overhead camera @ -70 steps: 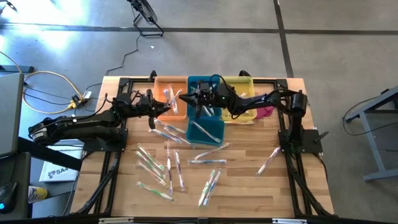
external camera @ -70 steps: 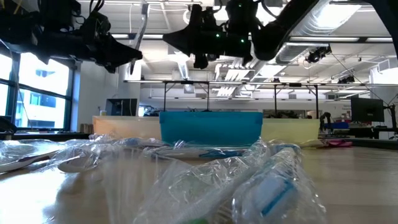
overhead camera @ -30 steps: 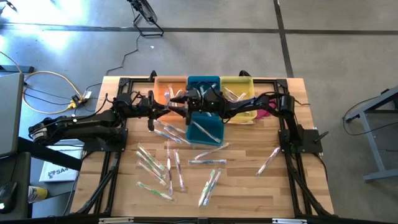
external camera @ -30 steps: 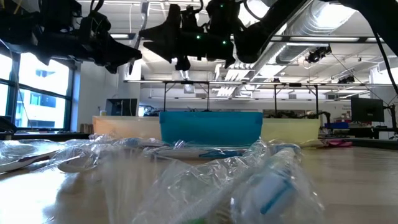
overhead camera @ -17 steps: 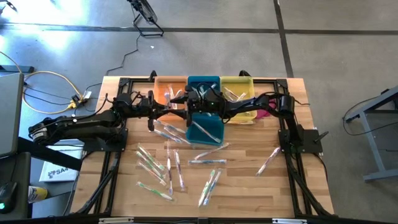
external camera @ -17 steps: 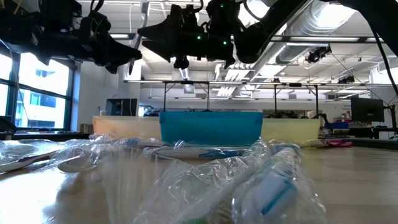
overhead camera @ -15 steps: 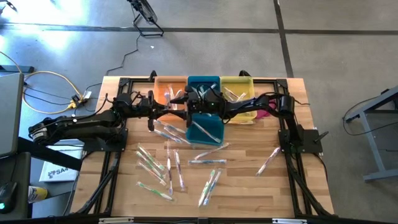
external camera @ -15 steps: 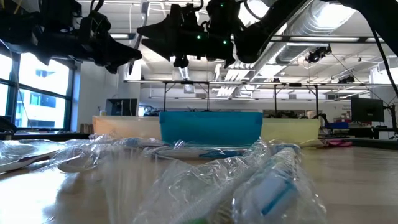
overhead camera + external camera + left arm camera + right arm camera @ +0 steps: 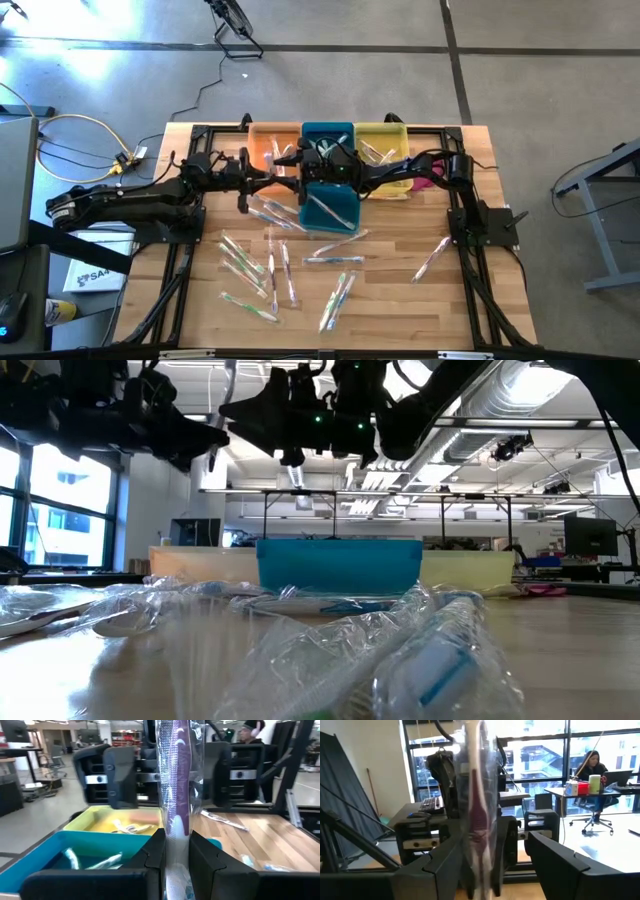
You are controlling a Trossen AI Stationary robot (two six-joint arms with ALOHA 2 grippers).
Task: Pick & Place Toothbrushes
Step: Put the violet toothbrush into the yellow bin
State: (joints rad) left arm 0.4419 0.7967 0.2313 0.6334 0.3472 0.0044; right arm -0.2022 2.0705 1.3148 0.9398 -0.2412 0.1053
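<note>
Your right gripper [image 9: 298,160] has let its jaws spread wide over the last second, and the wrapped toothbrush [image 9: 174,795] that both arms were meeting over still stands pinched only in the left gripper [image 9: 268,172], whose jaws are narrowed tight on it, close to its lower end. In the right wrist view the same brush [image 9: 479,815] hangs loose in the gap between the open right fingers [image 9: 555,857], apparently touching neither. I read this as a handover just starting: the left arm still holds the brush, and can let go once the right gripper has closed on it.

The exchange sits at upper centre of the high view, above the seam between the orange bin [image 9: 262,140] and the blue bin [image 9: 330,205]; the yellow bin [image 9: 385,135] lies to their right. The left arm has barely moved.

The brush is a thin rod with a purplish handle in a clear, crinkly, glossy sleeve; expect it to be slippery and to pivot in a narrow pinch. The bins are smooth rigid plastic tubs with some brushes already inside. Many more loose toothbrushes [image 9: 335,300] lie scattered across the lower middle of the pale wood-slat bench [image 9: 400,300], so plenty remains.
</note>
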